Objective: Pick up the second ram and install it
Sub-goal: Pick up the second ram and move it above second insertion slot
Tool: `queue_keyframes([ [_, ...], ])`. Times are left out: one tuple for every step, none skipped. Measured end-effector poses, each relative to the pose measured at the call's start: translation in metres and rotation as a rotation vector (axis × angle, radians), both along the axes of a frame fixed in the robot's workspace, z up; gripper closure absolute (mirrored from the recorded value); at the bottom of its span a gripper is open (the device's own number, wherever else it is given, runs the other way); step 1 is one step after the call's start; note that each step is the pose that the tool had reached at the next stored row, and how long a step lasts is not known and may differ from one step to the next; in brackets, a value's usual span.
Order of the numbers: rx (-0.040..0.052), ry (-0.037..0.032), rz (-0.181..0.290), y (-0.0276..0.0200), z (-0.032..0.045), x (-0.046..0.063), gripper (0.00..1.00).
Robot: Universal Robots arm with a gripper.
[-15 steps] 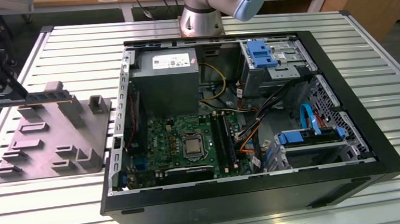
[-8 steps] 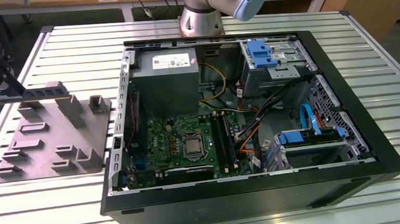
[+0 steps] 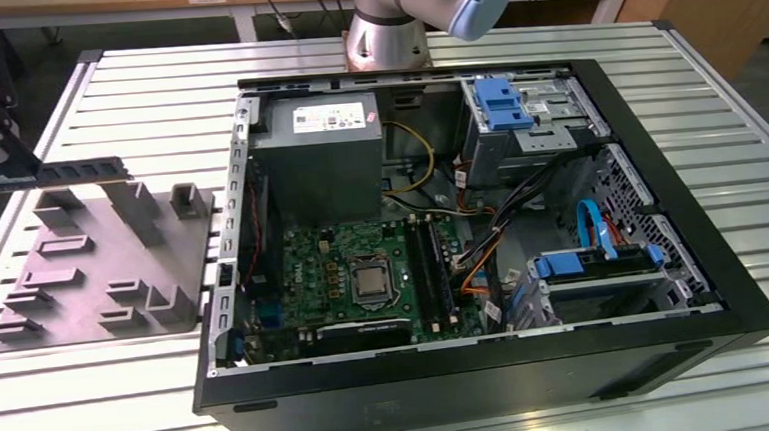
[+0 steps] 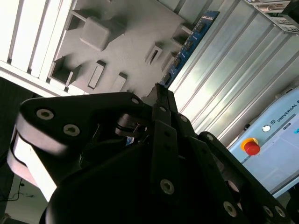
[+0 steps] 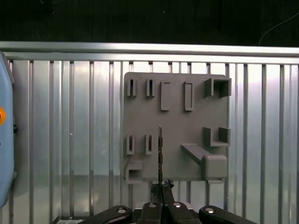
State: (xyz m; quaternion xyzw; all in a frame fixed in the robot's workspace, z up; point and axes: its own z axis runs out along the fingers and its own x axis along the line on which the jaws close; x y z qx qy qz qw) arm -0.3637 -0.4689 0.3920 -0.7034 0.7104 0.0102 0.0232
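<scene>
- Black gripper arms sit closest to the lens in both wrist views. The jaws are pinched tight together around the middle of the second ram.
- Seen in the first wrist view, the stick is a thin dark line, edge on, poking straight out from the jaw tips.
- Seen in the second wrist view, its flat blue side shows, with small dark chips in a row.
- At the exterior view's left, the stick hangs level over the grey block, well above the tops of the upright posts. It does not touch them.
- At the exterior view's right, well apart from the stick, lies the open computer case. Inside it are a green board and long black slots.
- I think the stick is light and stiff, but thin and easy to hurt.
- Its flat sides look smooth, so it could slip or tip if the pinch is weak.
- The middle looks like the best place to hold it, as the jaws do now. That keeps free the long edge that must go into a slot.
</scene>
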Motion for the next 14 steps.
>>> queue_keyframes([
  [-0.0001, 0.0, 0.0, 0.0, 0.0001, 0.0, 0.89],
  [-0.0002, 0.0003, 0.0, 0.0, 0.0002, 0.002, 0.89],
  [-0.0001, 0.0002, 0.0, 0.0, 0.0001, 0.004, 0.89],
  [-0.0001, 0.0001, 0.0, 0.0, 0.0001, 0.007, 0.89],
  [-0.0001, 0.0001, 0.0, 0.0, 0.0001, 0.01, 0.89],
  [0.0, 0.0, 0.0, 0.0, 0.0, 0.013, 0.89],
  [0.0, 0.0, 0.0, 0.0, 0.0, 0.017, 0.89],
  [-0.0001, 0.0, 0.0, 0.0, 0.0, 0.021, 0.89],
  [-0.0001, 0.0001, 0.0, 0.0, 0.0001, 0.025, 0.89],
  [-0.0001, 0.0001, 0.0, 0.0, 0.0001, 0.03, 0.89],
  [-0.0001, 0.0002, 0.0, -0.0001, 0.0001, 0.034, 0.89],
  [-0.0001, 0.0002, 0.0, -0.0001, 0.0, 0.039, 0.89],
  [-0.0001, 0.0003, 0.0, -0.0002, 0.0001, 0.044, 0.89],
  [-0.0001, 0.0004, 0.0, -0.0002, 0.0, 0.048, 0.89],
])
